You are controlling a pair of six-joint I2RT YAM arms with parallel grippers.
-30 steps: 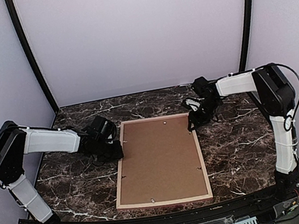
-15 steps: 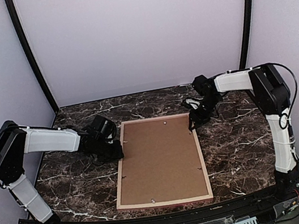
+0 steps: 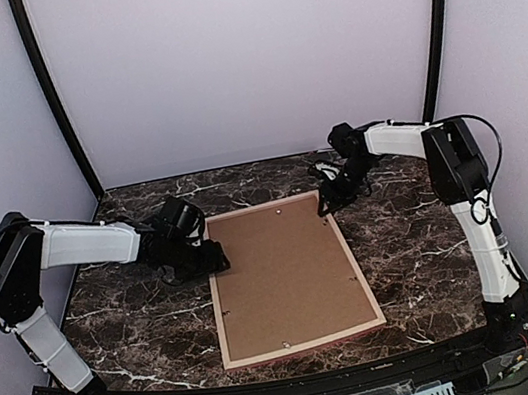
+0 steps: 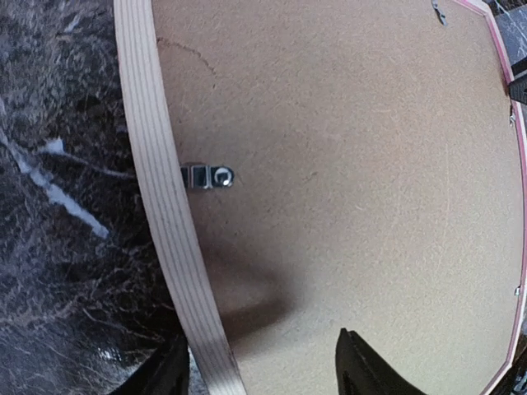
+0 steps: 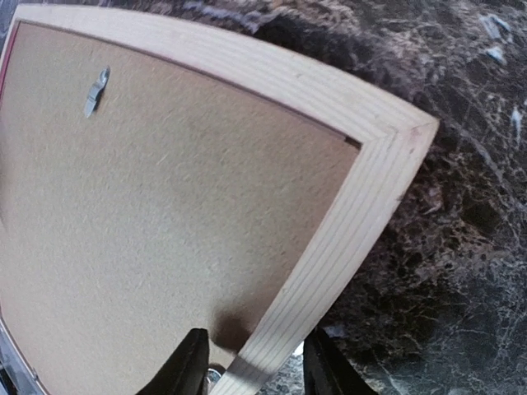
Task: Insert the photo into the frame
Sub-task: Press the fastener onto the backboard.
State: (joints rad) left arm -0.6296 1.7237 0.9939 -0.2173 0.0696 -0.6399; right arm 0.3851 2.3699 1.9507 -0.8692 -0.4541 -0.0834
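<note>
Swung on the table (image 3: pixel 424 242), the frame (image 4: pixel 156 164) now lies with its near end further right, and the left gripper (image 4: pixel 263 366) has let go.
It lies face down, board (image 3: pixel 287 275) up, with no photo in view, so loading looks not yet begun. Left jaws stand wide astride the left rail. The right gripper (image 5: pixel 251 362) straddles the rail at the far right corner; I cannot tell whether it pinches.

You see the frame (image 5: pixel 346 214) lying with its brown back up on the table (image 5: pixel 461 271), one corner pointing right. The backing board (image 5: pixel 148 222) fills the frame, with a clip (image 5: pixel 96 90) just inside the frame's upper rail. The right gripper (image 5: pixel 255 366) straddles the frame's right rail, one finger on each side.
</note>
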